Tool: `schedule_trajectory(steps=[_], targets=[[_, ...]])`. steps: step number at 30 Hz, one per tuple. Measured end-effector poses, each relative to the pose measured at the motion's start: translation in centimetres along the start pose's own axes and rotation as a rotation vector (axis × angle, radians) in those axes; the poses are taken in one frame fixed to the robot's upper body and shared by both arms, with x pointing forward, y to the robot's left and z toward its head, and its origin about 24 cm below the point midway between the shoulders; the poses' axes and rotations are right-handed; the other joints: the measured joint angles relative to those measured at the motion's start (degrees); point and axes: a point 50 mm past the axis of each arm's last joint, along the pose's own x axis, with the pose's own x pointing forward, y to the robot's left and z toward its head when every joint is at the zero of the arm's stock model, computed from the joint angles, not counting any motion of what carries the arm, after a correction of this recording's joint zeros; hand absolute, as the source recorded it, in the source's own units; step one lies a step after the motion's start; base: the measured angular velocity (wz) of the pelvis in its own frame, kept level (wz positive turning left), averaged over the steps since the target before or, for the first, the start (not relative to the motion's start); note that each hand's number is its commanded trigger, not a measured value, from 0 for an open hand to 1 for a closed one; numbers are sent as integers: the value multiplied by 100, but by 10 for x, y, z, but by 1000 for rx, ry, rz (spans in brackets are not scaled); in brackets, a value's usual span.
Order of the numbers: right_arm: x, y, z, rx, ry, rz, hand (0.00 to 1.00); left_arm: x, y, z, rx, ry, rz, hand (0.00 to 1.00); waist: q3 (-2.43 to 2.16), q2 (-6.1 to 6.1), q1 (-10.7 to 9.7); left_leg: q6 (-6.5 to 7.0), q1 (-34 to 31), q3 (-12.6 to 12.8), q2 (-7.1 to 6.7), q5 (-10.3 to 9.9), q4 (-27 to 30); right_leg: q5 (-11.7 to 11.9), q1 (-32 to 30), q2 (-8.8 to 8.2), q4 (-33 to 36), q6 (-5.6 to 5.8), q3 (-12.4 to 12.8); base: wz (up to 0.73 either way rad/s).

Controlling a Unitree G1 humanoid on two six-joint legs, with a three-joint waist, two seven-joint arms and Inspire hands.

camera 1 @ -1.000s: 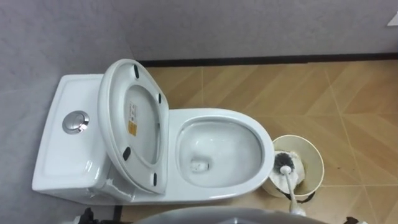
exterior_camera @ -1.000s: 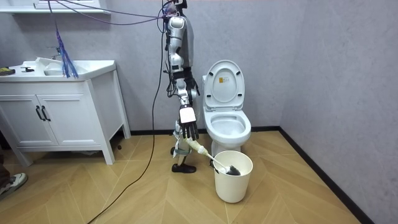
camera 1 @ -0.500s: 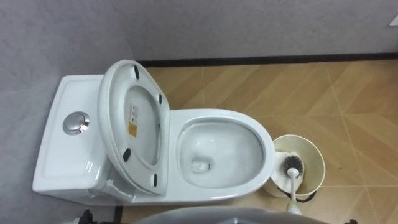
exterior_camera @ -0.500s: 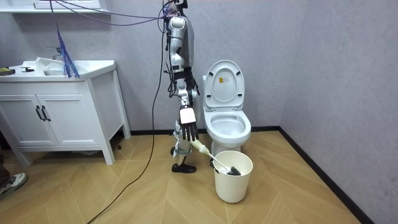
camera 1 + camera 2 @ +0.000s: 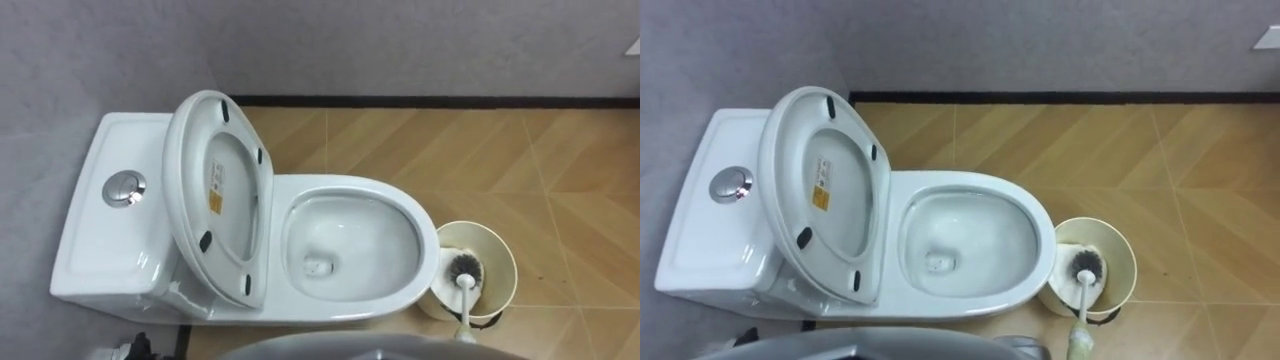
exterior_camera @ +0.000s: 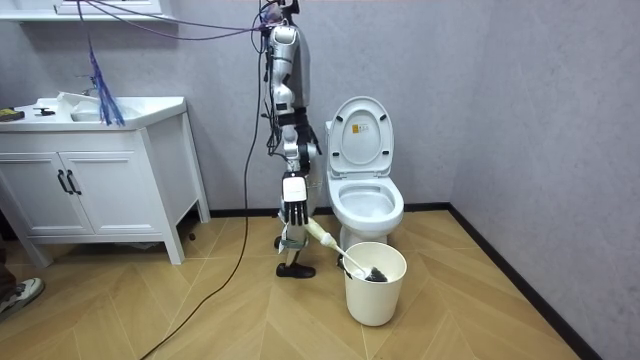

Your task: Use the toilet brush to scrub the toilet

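1. The toilet brush (image 5: 1081, 298) leans with its bristle head down in the bin (image 5: 1126, 262), just beside the toilet (image 5: 1042, 238).
2. Your right hand (image 6: 293, 208) hangs at the handle's end; whether it grips cannot be told.
3. The brush is probably light and stiff. Hold it by the thick beige grip (image 5: 1078, 343).

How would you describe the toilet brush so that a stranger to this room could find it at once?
Find the white toilet with its seat raised; on the wooden floor in front of its bowl stands a round cream bucket. The toilet brush leans in it, dark bristle head down inside, pale handle slanting out over the rim. It is the only long thin thing there.
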Motion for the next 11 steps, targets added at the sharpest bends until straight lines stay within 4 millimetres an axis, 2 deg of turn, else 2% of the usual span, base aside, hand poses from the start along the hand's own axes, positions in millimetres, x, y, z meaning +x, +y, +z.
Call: schedule_trajectory(steps=[3, 7, 11], targets=[[0, 2, 4, -1, -5, 46, 0, 0, -1, 2, 42, -10, -14, 0, -2, 4, 0, 0, -9, -24, -2, 0, 3, 0, -5, -6, 7, 2, -53, 13], [0, 6, 4, -14, 4, 120, 0, -1, -2, -5, 99, 12, -30, 0, -25, -14, 8, 0, -38, -119, -11, 0, 11, -4, -5, -25, 11, 6, -180, 13], [-1, 9, 3, -30, 12, 159, 0, -2, -3, -16, 120, 60, -41, 0, -31, -23, 36, 0, -20, -139, -13, 0, 18, -4, 35, -25, -1, 6, -187, 1]])
